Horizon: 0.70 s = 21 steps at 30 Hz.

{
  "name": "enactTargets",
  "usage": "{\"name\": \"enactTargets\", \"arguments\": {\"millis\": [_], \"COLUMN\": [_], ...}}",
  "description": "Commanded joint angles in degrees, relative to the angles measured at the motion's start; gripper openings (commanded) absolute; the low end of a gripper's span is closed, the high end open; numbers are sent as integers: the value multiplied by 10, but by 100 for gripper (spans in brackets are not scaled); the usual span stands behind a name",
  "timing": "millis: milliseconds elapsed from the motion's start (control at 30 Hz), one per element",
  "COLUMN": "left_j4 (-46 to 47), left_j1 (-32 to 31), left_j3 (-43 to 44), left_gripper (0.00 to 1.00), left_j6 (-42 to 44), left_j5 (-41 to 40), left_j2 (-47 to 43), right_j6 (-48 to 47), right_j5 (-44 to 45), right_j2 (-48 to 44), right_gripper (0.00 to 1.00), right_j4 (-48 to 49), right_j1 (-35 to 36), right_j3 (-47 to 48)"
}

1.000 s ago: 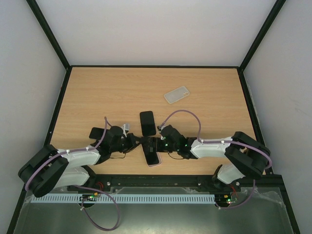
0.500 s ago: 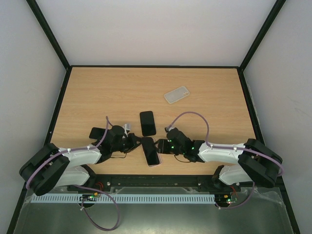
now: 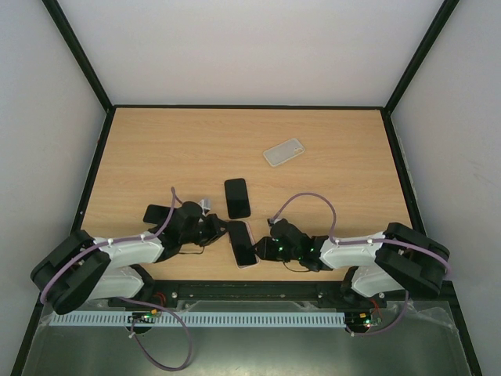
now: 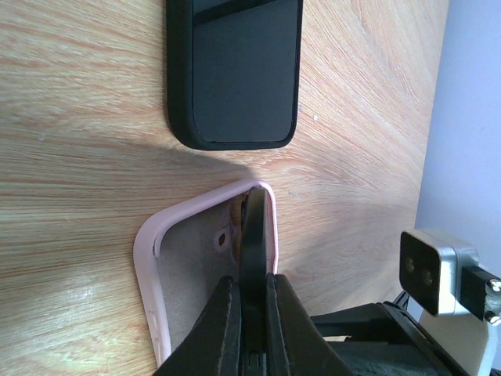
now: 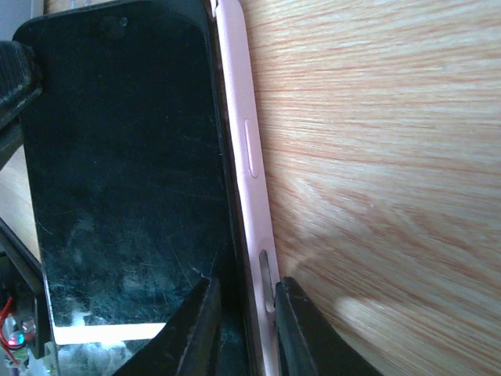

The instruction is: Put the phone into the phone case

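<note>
- Left wrist view shows the left gripper (image 4: 250,286) clamped tight on the phone (image 4: 252,227). The phone is seen edge-on here, set against one wall of the pink case (image 4: 184,258). The case's inside lies bare beside it, so I'd say the phone is not yet seated.
- Over on the right wrist view, the right gripper (image 5: 246,288) straddles the case's side wall and the phone's rim. Its fingers are close together, but I cannot tell whether they are actually pinching.
- Phone and case sit at the near edge of the table (image 3: 156,157), between the two arms. A second dark phone (image 3: 237,197) lies just beyond them, and a clear case (image 3: 283,152) is well apart.
- The phone looks like a stiff, glossy slab with a scuffed, likely slippery face. It is best held by its long edges.
- The case looks soft and rubbery, so its lip should flex over the rim.
- It looks light enough to skate on the wood unless it is pinned.
</note>
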Motion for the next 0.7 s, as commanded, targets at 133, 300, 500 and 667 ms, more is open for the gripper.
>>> {"name": "enactTargets", "arguments": {"millis": [133,300,500,667], "left_j4": [-54,-53,-86,-76], "left_j1": [-22,-30,-36,-43], "left_j3": [2,10,38,42], "left_gripper": [2,2,5,8], "left_j6": [-19,-24,17,34], "left_j5": [-64,-68,-82,-82], "left_j2": [16,35,37,45], "right_j6": [68,104,100,68], "right_j5": [10,10,51,94], "right_j2": [32,50,38,35], "right_gripper": [14,13,15,16], "right_j4": [103,163,148,106], "right_j1": [47,66,67,67], "right_j3": [-6,-10,-19,-11]}}
